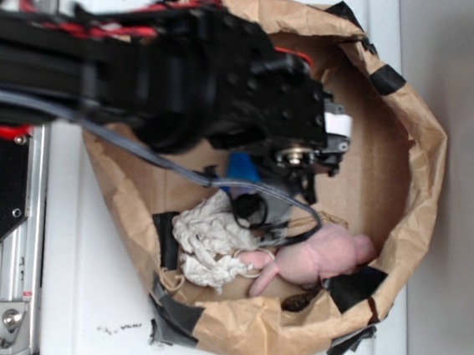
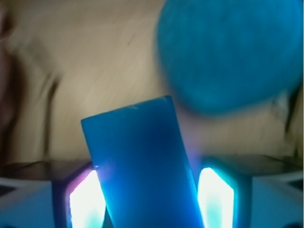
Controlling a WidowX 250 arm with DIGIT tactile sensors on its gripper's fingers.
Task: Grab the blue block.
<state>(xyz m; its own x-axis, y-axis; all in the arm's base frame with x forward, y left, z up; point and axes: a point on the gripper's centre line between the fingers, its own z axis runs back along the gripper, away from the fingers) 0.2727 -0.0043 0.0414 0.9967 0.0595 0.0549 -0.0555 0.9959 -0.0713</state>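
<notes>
Exterior view: a brown paper bag (image 1: 407,160), rim rolled down and patched with black tape (image 1: 174,321), lies open on a white tabletop (image 1: 91,298). Plain grey surface along the right edge of the frame. Some dark specks on the white top near the lower left of the bag. A metal rail (image 1: 26,233) runs down the left edge, with a black plate beside it.

The black arm (image 1: 188,72) reaches in from the upper left, red and black wires along its top, a grey cable (image 1: 139,147) looping below it. It covers most of the bag's upper middle. Only a small sliver of the blue block (image 1: 243,166) shows under the wrist, centre of frame.

Lower in the bag: a white knotted rope toy (image 1: 208,238), a pink soft toy (image 1: 322,254) to its right, a black ring (image 1: 247,208) just above them.

Wrist view: the gripper (image 2: 151,199) is at the bottom of the frame, fingers (image 2: 214,197) lit bright on either side of the block (image 2: 142,166). The block stands tilted between them, filling the gap; contact at the pads cannot be made out. A blue ball (image 2: 230,52), blurred, sits upper right, just beyond the block. Brown paper floor behind.
</notes>
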